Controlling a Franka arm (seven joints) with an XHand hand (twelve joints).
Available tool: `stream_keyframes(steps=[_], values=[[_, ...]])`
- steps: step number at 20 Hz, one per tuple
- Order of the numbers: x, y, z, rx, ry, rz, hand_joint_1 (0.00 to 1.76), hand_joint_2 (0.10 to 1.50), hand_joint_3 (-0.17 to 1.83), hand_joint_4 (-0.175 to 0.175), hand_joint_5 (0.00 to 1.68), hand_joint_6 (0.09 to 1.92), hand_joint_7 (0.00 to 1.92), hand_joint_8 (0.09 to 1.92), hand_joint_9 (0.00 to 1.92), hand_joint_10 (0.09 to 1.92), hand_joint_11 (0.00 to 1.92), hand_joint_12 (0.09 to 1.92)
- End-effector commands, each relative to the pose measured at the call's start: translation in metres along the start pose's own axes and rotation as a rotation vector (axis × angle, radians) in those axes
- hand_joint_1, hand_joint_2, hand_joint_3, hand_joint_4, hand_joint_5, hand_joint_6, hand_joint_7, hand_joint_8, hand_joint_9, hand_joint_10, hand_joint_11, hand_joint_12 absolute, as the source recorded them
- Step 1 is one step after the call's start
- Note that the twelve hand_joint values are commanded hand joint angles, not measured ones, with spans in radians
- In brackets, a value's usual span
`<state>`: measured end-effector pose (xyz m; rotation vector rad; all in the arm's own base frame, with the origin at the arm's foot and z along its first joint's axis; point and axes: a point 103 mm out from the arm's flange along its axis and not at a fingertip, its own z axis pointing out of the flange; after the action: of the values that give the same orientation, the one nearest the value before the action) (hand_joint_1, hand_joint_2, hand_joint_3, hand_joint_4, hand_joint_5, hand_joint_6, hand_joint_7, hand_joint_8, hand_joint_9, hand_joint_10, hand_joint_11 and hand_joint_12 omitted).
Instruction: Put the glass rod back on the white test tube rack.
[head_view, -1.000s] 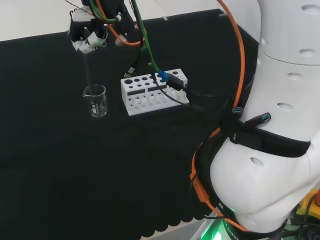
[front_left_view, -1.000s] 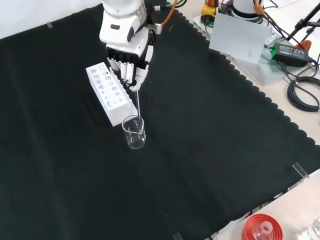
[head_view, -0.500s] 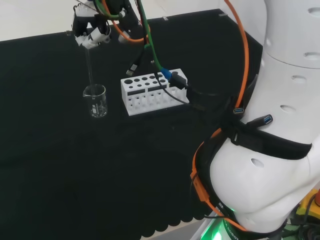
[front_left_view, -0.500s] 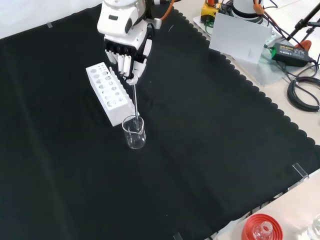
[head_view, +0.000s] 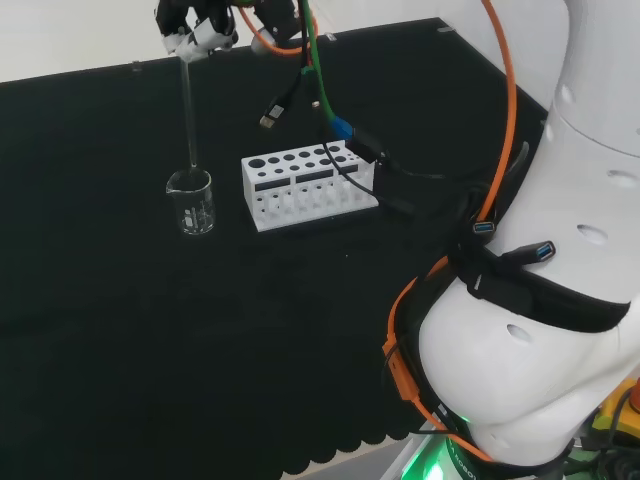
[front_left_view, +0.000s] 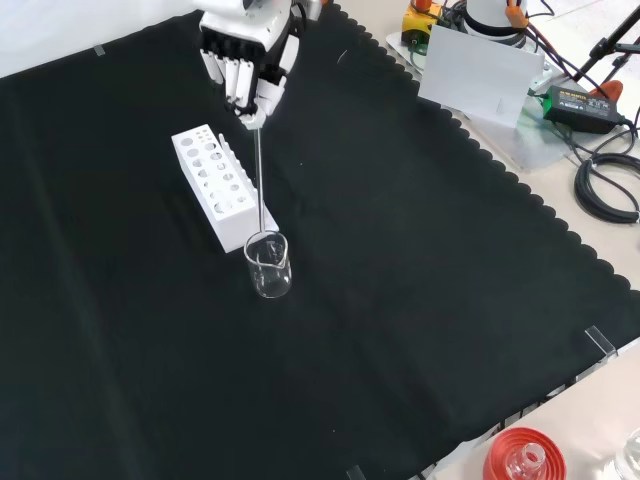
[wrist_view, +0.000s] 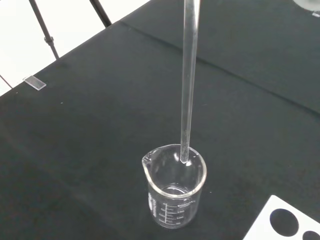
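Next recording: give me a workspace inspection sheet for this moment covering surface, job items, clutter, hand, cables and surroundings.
Surface: black cloth covers the bench, bare around the work area.
Job's things: glass rod hangs upright, its lower tip at the rim of the beaker; the white rack stands beside the beaker, its holes empty.
Clutter: red ribbed stand at the cloth's near edge in the front view.
Hand: robot hand curled round the rod's top end.
Cables: orange, green and black cables hang over the rack in the head view.
Surroundings: coiled black cable and a grey plate off the cloth.
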<state>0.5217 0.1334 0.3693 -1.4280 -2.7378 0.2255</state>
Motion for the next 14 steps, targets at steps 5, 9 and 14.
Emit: stream_keyframes(steps=[5,9,14], values=[[-0.023,-0.022,-0.006,-0.009,0.024,0.054,1.29,1.13,-0.17,-0.175,1.10,0.82,1.14,0.84,1.67,0.56,1.58,0.72],[-0.038,-0.031,-0.013,-0.038,0.038,0.084,1.29,1.13,-0.17,-0.175,1.10,0.82,1.14,0.84,1.67,0.56,1.58,0.72],[-0.060,-0.054,-0.019,-0.042,0.034,0.125,1.29,1.13,-0.17,-0.175,1.10,0.82,1.14,0.84,1.67,0.56,1.58,0.72]])
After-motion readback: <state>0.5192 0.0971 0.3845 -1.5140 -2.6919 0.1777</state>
